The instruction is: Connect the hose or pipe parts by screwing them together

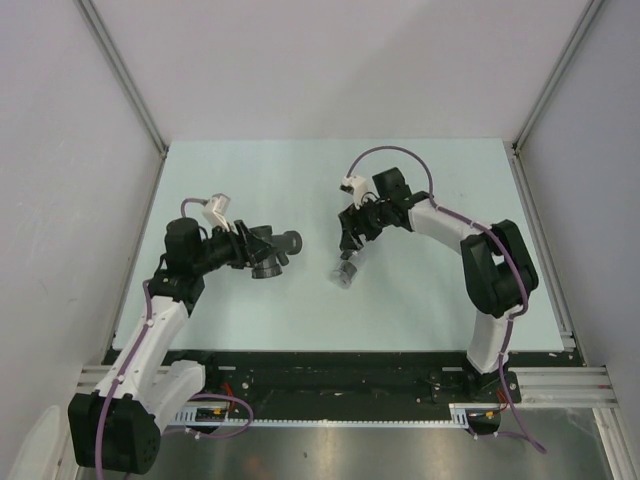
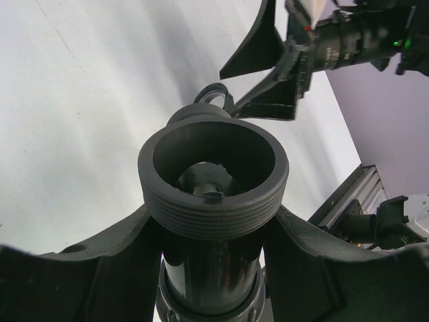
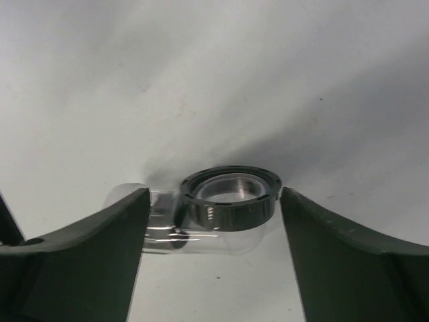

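Top view: dark grey threaded plastic pipe fitting (image 1: 268, 267) is clamped in the left gripper (image 1: 265, 250). A transparent tube with dark threaded collar (image 1: 345, 276) lies on the pale green counter (image 1: 420, 300).
Left wrist: the fitting's wide mouth is seen between the fingers.
Right wrist: the right gripper (image 3: 214, 204) is spread apart, flanking the collar.

Robotics lab test cell: white enclosure panels (image 1: 330, 60), aluminium frame rail (image 1: 560, 380), pale green tabletop (image 1: 300, 310), bolted-down robot arms (image 1: 150, 330).
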